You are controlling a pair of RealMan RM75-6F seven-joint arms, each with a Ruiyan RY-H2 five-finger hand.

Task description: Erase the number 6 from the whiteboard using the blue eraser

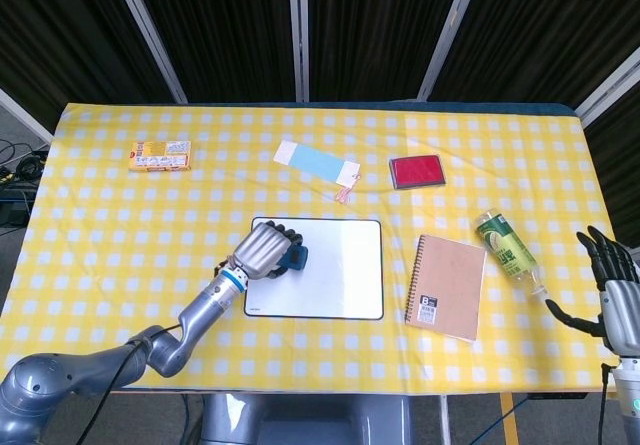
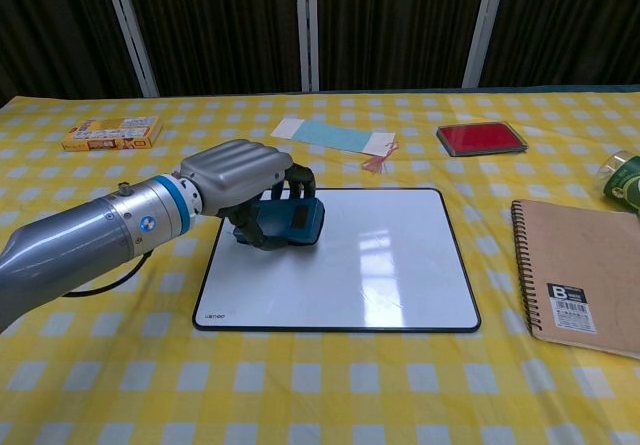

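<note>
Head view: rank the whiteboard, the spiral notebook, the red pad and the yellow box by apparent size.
1. Whiteboard
2. Spiral notebook
3. Red pad
4. Yellow box
The last two look close; ranking between them is unsure.

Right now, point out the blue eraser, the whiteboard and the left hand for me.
blue eraser (image 2: 300, 218), chest view, on its exposed right end.
whiteboard (image 2: 390, 265), chest view, on its bare white surface.
left hand (image 2: 240, 172), chest view, on its silver back, gripping the eraser.
</note>
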